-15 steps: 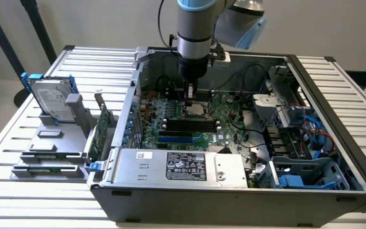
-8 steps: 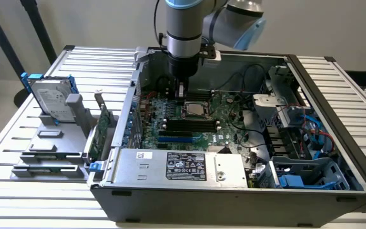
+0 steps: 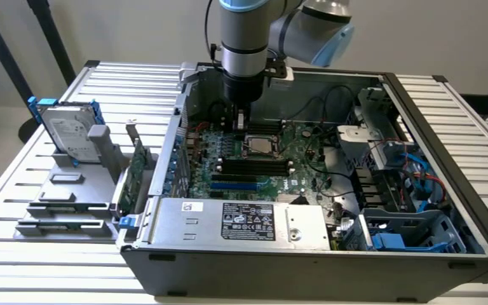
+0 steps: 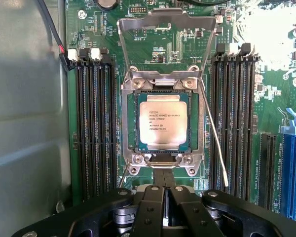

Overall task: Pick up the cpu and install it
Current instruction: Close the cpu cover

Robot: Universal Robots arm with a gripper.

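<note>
On the exterior view's left, a hard drive stood in its rack on the slatted table, well apart from the open case. Further right, inside the case, the gripper hung just above the board. In the wrist view its fingers were pressed together with nothing between them. Just beyond the fingertips the cpu lay flat in the socket, silver lid up. The load plate was raised behind it, memory slots flanked it, and a thin lever stood loose beside the frame. The cpu looked light, stiff and thin. Its smooth lid was probably slippery, and its underside and the socket's contacts looked easily damaged. Opposite edges seemed the safest hold, with the chip kept level.
</note>
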